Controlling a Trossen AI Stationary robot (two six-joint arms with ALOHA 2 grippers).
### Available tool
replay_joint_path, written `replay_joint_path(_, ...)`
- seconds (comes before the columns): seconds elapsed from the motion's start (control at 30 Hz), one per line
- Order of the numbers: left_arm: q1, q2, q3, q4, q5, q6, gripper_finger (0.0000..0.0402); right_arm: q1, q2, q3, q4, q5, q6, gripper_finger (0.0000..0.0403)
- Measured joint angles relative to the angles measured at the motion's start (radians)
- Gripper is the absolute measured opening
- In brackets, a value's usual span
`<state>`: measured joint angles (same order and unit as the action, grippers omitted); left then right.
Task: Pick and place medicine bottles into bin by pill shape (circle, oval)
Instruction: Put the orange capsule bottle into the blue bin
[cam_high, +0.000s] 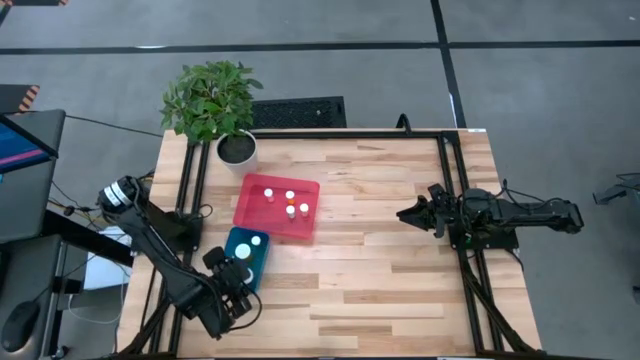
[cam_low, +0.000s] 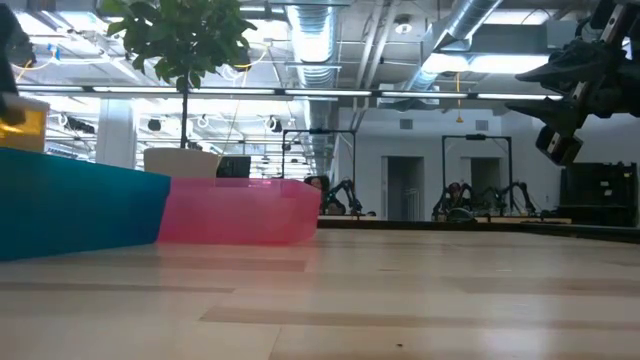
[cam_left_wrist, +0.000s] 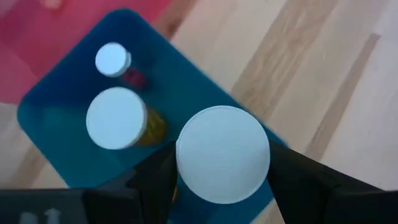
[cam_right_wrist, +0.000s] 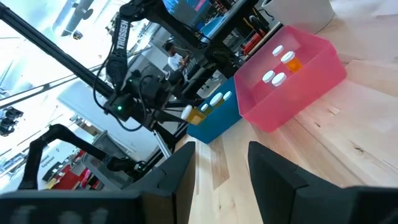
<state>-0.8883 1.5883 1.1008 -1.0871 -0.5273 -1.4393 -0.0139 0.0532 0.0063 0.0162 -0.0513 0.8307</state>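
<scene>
The left tool (cam_left_wrist: 221, 180) grips a white-capped medicine bottle (cam_left_wrist: 222, 154) at a tilt between its dark fingers, poised over the near end of the teal plastic bin (cam_high: 243, 256) close to the bench's front-left corner. The bin floor lies straight below the held bottle, whose long axis is tilted, so the release looks to be a short drop. Three other white-capped bottles (cam_left_wrist: 117, 118) already stand in that bin, just beside the likely landing spot. Next to the teal bin, toward the bench's middle, the pink plastic bin (cam_high: 276, 207) holds four small bottles. A potted green plant (cam_high: 212, 100) stands at the back-left. The right tool (cam_high: 412, 213) waits open near the right edge, well apart.
</scene>
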Motion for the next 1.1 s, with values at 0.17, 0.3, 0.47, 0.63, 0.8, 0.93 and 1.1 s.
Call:
replay_joint_path(0.17, 0.0, 0.0, -0.055, 0.002, 0.011, -0.027, 0.022, 0.0, 0.0, 0.0, 0.0, 0.0, 0.0, 0.0159)
replay_joint_path(0.3, 0.0, 0.0, -0.085, 0.035, 0.025, -0.037, 0.022, 0.0, 0.0, 0.0, 0.0, 0.0, -0.001, 0.0159)
replay_joint_path(0.47, 0.013, 0.0, -0.125, 0.12, 0.035, -0.016, 0.022, 0.0, 0.0, 0.0, 0.0, 0.0, -0.001, 0.0159)
replay_joint_path(0.63, 0.037, -0.001, -0.131, 0.119, 0.038, 0.031, 0.022, 0.0, 0.0, 0.0, 0.0, 0.0, -0.001, 0.0159)
replay_joint_path(0.8, 0.055, -0.001, -0.141, 0.164, 0.062, 0.083, 0.0224, 0.0, 0.0, 0.0, 0.0, 0.0, -0.001, 0.0159)
replay_joint_path(0.93, 0.057, -0.001, -0.143, 0.171, 0.078, 0.084, 0.0234, 0.0, 0.0, 0.0, 0.0, 0.0, -0.001, 0.0159)
replay_joint_path(1.1, 0.058, -0.001, -0.143, 0.17, 0.098, 0.075, 0.0248, 0.0, 0.0, 0.0, 0.0, 0.0, -0.001, 0.0159)
